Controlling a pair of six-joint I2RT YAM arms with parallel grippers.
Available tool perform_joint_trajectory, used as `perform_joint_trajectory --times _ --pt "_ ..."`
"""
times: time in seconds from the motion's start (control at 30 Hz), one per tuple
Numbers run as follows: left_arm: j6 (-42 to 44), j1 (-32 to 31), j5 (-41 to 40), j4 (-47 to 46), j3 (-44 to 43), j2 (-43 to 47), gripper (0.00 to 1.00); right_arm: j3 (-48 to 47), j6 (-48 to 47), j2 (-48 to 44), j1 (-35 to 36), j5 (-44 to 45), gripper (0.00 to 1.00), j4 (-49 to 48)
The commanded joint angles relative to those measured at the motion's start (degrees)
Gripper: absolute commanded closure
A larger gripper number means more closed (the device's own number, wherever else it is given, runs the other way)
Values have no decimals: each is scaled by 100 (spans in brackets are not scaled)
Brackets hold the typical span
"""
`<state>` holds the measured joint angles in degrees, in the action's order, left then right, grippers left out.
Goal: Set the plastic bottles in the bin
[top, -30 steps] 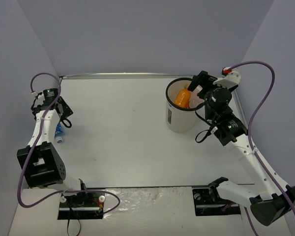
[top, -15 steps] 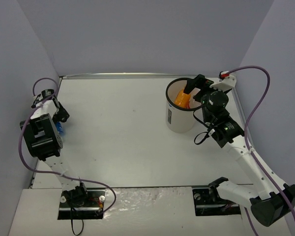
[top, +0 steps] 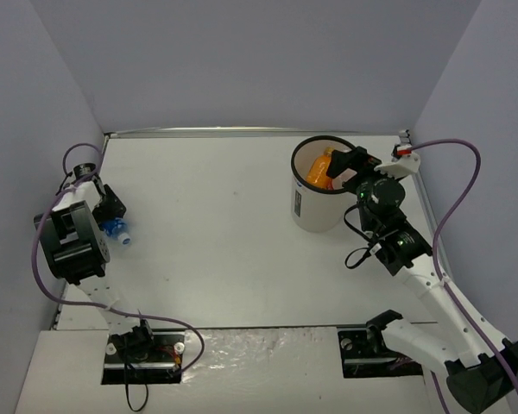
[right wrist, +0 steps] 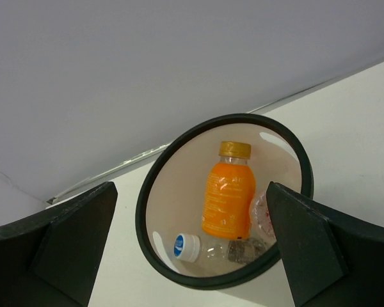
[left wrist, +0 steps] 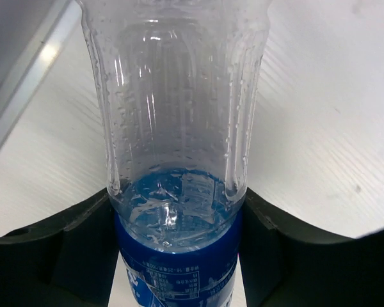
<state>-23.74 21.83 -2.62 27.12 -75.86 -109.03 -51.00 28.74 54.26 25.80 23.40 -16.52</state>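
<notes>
Label print unreadable on the blue-labelled bottle (left wrist: 179, 160) clamped in left gripper (top: 113, 222) at 9 o'clock; right gripper (right wrist: 192, 220) gapes empty over bin (right wrist: 141, 211).

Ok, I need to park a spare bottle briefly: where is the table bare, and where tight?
The widest bare patch is the table's middle, between the left claw, shut on the blue-labelled bottle, and the bin. The strip left of the bin along the back wall is bare too. Crowded: at the bin, where the right claw hangs open.

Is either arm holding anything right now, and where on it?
Left gripper clamps the blue-labelled bottle at its label band; right gripper holds nothing.
</notes>
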Motion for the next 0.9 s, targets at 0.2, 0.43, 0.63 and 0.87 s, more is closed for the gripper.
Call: perform_joint_trajectory --times 0.2,0.43,0.63,0.87 --pt "322 -1254 1977 -868 921 2134 64 930 749 -845 30 -1432 0 -788" --pt "932 -3966 2660 -1817 1743 3761 63 1065 603 -106 971 -2268 0 -1440" --pt "983 -5310 3058 -2398 2228 4561 63 1315 878 255 1441 -1965 0 -2198" --pt "916 -6057 2879 -2561 2444 4612 63 1803 1221 207 1708 -1885 0 -3270"
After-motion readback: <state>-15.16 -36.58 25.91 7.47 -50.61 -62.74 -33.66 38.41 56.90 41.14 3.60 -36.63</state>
